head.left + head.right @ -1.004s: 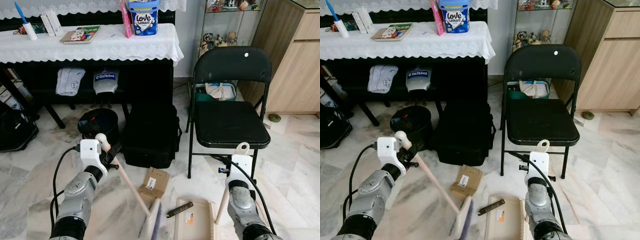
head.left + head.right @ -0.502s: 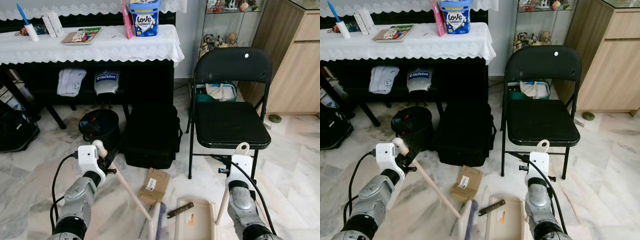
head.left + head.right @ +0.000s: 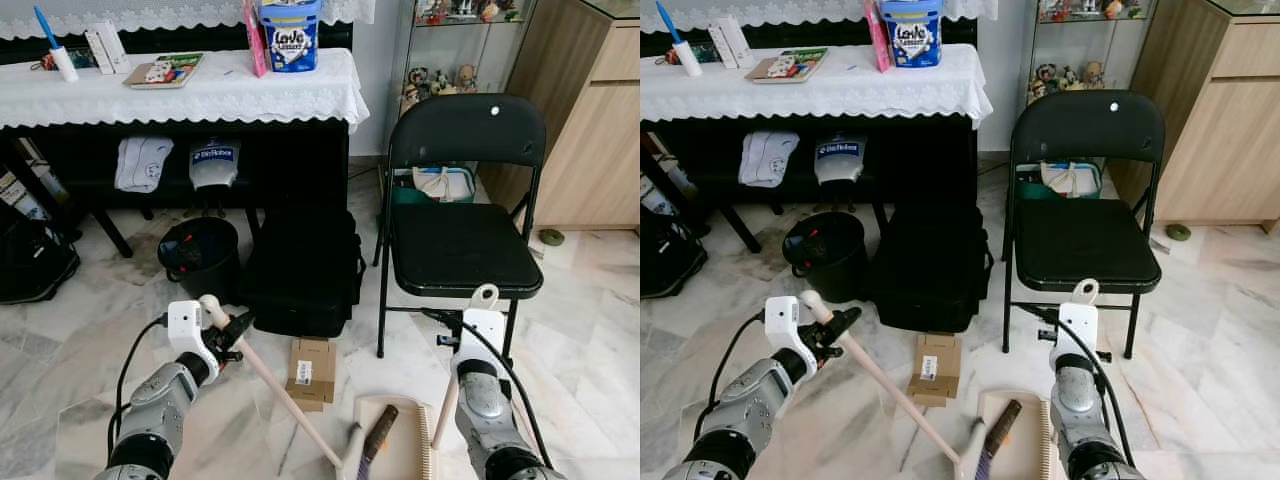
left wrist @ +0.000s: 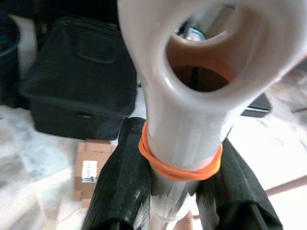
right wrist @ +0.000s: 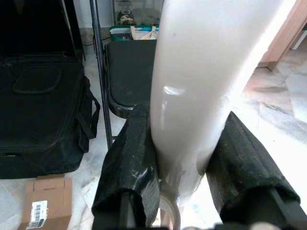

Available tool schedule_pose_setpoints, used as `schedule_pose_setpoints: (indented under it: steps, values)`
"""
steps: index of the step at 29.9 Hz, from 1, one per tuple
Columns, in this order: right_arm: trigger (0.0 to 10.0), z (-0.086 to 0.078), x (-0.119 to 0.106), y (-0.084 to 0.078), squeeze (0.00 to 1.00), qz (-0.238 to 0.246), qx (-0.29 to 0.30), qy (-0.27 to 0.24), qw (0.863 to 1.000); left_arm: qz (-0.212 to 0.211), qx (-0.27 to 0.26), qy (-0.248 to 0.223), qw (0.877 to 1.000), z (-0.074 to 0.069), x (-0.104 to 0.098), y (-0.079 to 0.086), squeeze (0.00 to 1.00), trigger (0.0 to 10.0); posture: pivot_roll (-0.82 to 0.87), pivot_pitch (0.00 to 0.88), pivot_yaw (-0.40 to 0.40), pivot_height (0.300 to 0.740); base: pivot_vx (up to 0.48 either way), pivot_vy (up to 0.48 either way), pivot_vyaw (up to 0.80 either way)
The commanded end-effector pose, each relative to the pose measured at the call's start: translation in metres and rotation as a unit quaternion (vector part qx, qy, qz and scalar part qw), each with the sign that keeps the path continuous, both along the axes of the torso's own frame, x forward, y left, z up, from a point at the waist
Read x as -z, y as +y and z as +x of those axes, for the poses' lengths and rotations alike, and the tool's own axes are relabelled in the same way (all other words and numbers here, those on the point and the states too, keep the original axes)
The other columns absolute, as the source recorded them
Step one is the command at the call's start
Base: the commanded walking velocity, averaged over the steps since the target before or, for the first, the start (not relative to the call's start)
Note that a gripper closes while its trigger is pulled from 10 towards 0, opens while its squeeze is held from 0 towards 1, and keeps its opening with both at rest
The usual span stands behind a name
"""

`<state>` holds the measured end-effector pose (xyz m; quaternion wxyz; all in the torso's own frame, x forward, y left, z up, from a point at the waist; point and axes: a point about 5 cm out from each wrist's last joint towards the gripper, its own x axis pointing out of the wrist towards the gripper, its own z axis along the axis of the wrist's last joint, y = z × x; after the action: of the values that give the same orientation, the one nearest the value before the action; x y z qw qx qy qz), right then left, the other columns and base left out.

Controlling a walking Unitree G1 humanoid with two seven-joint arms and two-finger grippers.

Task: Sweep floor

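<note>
My left claw (image 3: 232,330) grips one broom (image 3: 285,405), head at the dustpan (image 3: 400,450) edge on the floor. Right claw (image 5: 184,158) clenches the dustpan handle (image 3: 448,400). One dark stick (image 3: 378,432) in the pan, one cardboard box (image 3: 312,372) beside.

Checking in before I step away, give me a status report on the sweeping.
Left gripper shut on broom handle. Right gripper shut on dustpan handle. Brown stick on dustpan. Cardboard box beside broom.
</note>
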<state>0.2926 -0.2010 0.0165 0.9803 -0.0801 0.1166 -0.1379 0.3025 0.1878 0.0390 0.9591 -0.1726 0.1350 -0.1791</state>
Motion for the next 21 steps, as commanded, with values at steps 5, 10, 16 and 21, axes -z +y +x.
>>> schedule_pose_setpoints:
  steps: [5, 10, 16, 21]
  values:
    - [10.0, 0.001, 0.002, 0.002, 0.00, 0.005, -0.006, 0.015, 1.000, -0.014, 0.022, -0.016, 1.000, 0.003, -0.011, 0.004, 0.00, 10.0, 0.04, 0.000, 0.069, 0.740, 0.000, 0.000, 0.00]
    - [10.0, 0.005, -0.001, 0.004, 0.00, 0.010, -0.008, 0.009, 1.000, -0.018, 0.017, -0.034, 0.999, 0.006, -0.020, 0.009, 0.00, 10.0, 0.05, 0.000, 0.066, 0.740, 0.000, 0.000, 0.00]
    - [10.0, 0.015, -0.014, 0.008, 0.00, 0.019, -0.022, -0.028, 0.999, 0.014, -0.009, -0.070, 0.997, 0.011, -0.035, 0.018, 0.00, 10.0, 0.05, 0.000, 0.069, 0.740, 0.000, 0.000, 0.00]
    - [10.0, 0.023, -0.026, 0.013, 0.00, 0.024, -0.035, -0.056, 0.998, 0.036, -0.028, -0.088, 0.995, 0.014, -0.040, 0.021, 0.00, 10.0, 0.04, 0.000, 0.079, 0.740, 0.000, 0.000, 0.00]
